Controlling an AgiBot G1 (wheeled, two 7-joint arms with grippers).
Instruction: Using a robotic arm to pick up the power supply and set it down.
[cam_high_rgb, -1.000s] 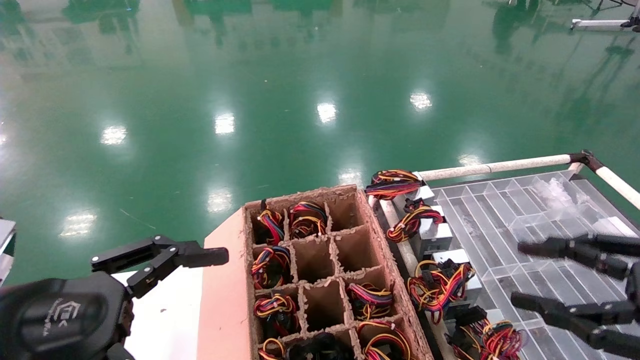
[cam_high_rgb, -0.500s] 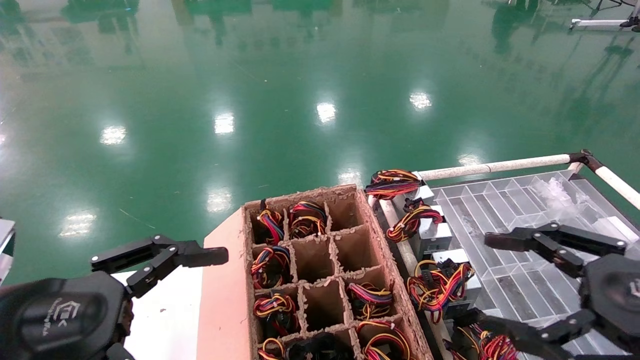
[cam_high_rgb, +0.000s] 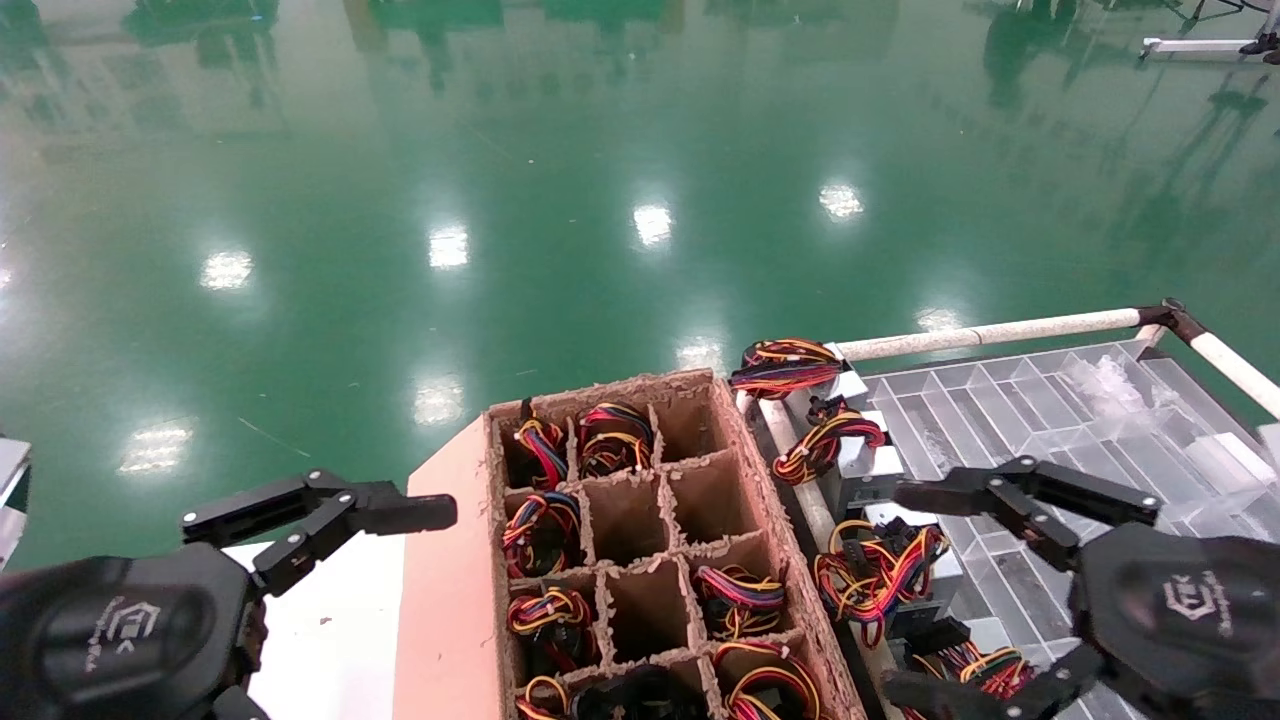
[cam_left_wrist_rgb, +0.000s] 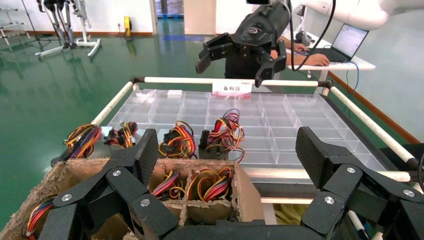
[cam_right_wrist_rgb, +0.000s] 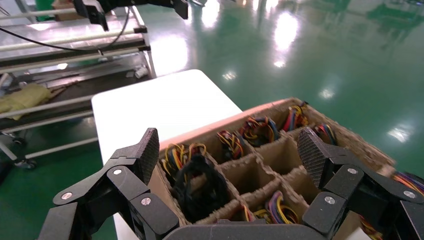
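A: Right gripper (cam_high_rgb: 905, 590)?
B: Jaws wide, high above the power supply (cam_high_rgb: 885, 575) on the clear divided tray (cam_high_rgb: 1030, 420), not touching it.
A: Left gripper (cam_high_rgb: 320, 520)?
B: Parked, jaws wide, beside the cardboard crate (cam_high_rgb: 640, 540).
A: Left wrist view only?
B: A label card (cam_left_wrist_rgb: 231, 88) on the tray's far rail.

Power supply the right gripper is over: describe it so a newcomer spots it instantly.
Find the clear divided tray right of the cardboard crate. Power supplies line its left edge; take the third from the far end, the power supply, below the open right gripper's fingers. Its wires sprawl loose, unlike the coiled bundles beyond.
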